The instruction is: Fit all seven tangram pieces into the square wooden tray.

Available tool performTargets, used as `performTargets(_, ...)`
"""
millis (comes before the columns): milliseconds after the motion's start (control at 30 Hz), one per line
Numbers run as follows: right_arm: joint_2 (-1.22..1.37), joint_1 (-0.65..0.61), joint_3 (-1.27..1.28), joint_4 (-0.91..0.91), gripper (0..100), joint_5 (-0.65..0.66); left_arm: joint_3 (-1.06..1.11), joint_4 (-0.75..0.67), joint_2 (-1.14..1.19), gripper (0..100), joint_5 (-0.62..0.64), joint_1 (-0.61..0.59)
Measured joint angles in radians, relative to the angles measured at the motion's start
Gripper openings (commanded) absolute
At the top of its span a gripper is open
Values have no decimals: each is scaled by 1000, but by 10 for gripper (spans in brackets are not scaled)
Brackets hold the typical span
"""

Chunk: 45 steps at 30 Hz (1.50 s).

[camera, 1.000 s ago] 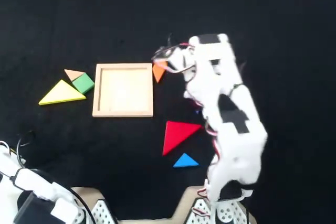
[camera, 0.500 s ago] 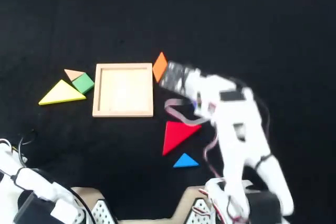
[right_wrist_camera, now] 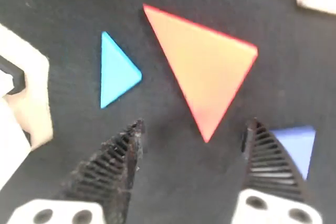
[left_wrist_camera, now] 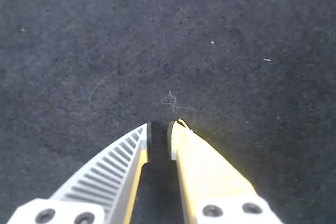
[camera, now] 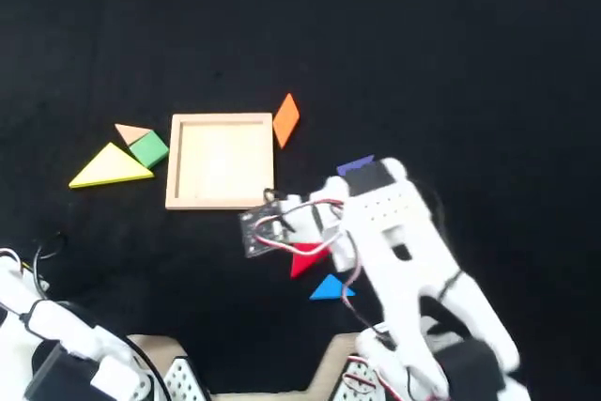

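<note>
Black cloth covers the table; the wooden tray lies empty. Off its near right corner the right tool hangs spread wide over the red triangle. This looks like the pickup step, next needing descent and squeeze. The left tool is clenched, empty.

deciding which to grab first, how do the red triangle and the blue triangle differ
Size: the red triangle is clearly larger than the blue triangle. Position: the red triangle's corner points between the open jaws of the right gripper; the blue triangle lies off to one side of them. Shared: both lie flat on the black table, outside the wooden tray.
</note>
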Motion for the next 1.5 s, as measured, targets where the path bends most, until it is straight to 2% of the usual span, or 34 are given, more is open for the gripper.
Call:
performTargets(233,227,-114,-89,-71,348,-3,0,0,0,91,2,3)
performTargets(467,411,-124,-170,-89,347,-6,0,0,0,91,0,3)
performTargets(767,420,-123,-158,-117,347,0,0,0,0,91,0,41)
performTargets(900,425,-77,-158,-166,347,0,0,0,0,91,2,44)
performTargets(1200,407,-40,-72,-264,347,110,0,0,0,91,0,48)
performTargets(1500,370,-15,-28,-244,347,192,0,0,0,91,0,48)
